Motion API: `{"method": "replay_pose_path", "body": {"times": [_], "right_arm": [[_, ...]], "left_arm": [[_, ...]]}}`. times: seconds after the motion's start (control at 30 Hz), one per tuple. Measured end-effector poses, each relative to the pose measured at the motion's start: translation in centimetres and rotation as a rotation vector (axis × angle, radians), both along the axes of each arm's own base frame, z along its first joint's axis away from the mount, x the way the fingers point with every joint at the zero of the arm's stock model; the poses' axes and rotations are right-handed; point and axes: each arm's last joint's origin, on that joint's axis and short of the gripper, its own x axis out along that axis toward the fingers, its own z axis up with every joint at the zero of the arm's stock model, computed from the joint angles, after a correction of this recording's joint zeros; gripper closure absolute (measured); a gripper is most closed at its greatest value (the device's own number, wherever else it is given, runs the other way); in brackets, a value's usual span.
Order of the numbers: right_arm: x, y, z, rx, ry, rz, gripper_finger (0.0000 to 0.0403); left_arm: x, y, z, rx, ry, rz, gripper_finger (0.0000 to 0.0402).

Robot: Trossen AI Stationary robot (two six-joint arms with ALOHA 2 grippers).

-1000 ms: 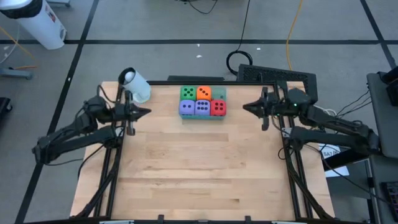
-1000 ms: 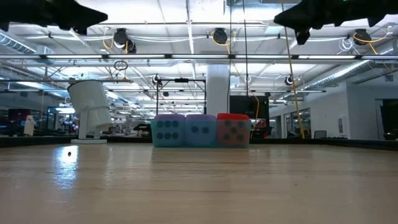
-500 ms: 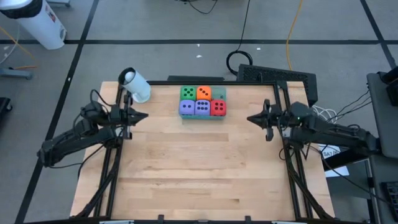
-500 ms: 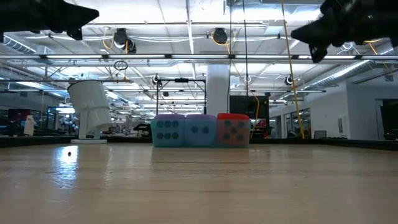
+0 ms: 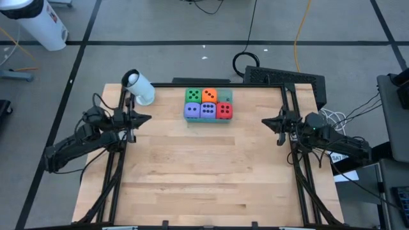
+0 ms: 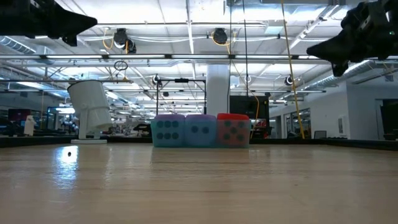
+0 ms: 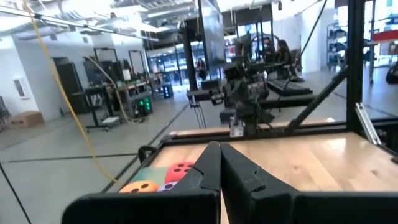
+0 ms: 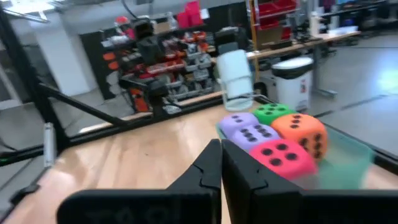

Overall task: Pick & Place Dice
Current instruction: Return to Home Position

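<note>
Five dice sit packed together on a translucent green tray (image 5: 225, 96) near the table's far edge: green die (image 5: 192, 96), orange die (image 5: 208, 96), two purple dice (image 5: 192, 110) (image 5: 207, 110) and red die (image 5: 223, 110). In the low view the purple pair (image 6: 184, 130) and the red die (image 6: 233, 130) face me. My left gripper (image 5: 148, 117) hovers shut at the table's left edge, high above the wood. My right gripper (image 5: 265, 121) hovers shut at the right edge. Both point inward; neither is near the dice.
A white cylinder-shaped camera or lamp (image 5: 138, 87) stands at the table's far left corner, close to my left gripper. A dark keyboard-like panel (image 5: 284, 80) lies beyond the far right corner. Bare wood (image 5: 204, 166) stretches from the dice to the near edge.
My right gripper has drawn back toward the table's right edge and a little toward the near side. My left gripper has barely moved. Both stayed shut. The dice have not moved.
</note>
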Motion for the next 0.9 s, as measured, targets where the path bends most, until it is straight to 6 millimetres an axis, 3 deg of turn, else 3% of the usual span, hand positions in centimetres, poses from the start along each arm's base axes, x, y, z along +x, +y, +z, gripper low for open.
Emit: {"method": "replay_pose_path", "body": {"times": [0.13,0.33,0.57,0.63,0.9], "right_arm": [[-0.1,-0.1,-0.6,0.009,0.054,-0.031,0.0403],[0.2,-0.2,-0.9,-0.002,0.021,-0.058,0.0403],[1.1,-0.5,-3.5,0.018,-0.025,-0.054,0.0403],[1.2,-0.5,-3.4,0.019,-0.051,-0.053,0.0403],[1.2,-0.5,-3.5,0.027,-0.056,-0.055,0.0403]], "left_arm": [[-0.5,-0.2,-0.7,-0.009,-0.021,-0.002,0.0401],[0.2,0.1,-3.4,-0.079,0.031,0.005,0.0401],[0.9,0.6,-6.1,-0.115,0.092,0.038,0.0401],[1.0,0.7,-6.8,-0.130,0.107,0.054,0.0401],[1.1,0.8,-7.0,-0.191,0.114,0.066,0.0401]]}}
